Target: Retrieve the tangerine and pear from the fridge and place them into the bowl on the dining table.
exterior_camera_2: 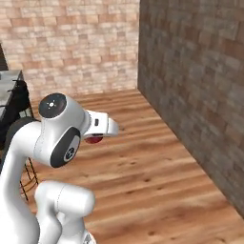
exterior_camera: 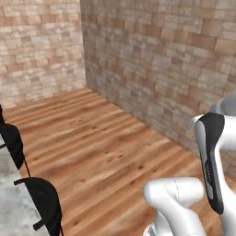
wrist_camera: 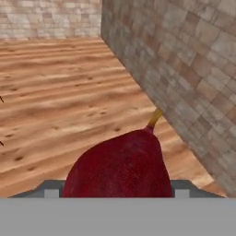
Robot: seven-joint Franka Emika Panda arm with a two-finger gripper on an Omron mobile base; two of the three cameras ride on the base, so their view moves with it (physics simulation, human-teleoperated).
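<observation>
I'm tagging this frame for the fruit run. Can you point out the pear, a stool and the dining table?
pear (wrist_camera: 117,170): hand view, middle of its dark red body.
stool (exterior_camera: 44,200): left base view, black seat back.
dining table (exterior_camera: 11,207): left base view, bare marble top.

Black stools stand on the wooden floor.

My two base cameras sit behind the arm, facing forward and down, sharing the plank floor and brick corner; my hand camera rides close over the pear.
</observation>
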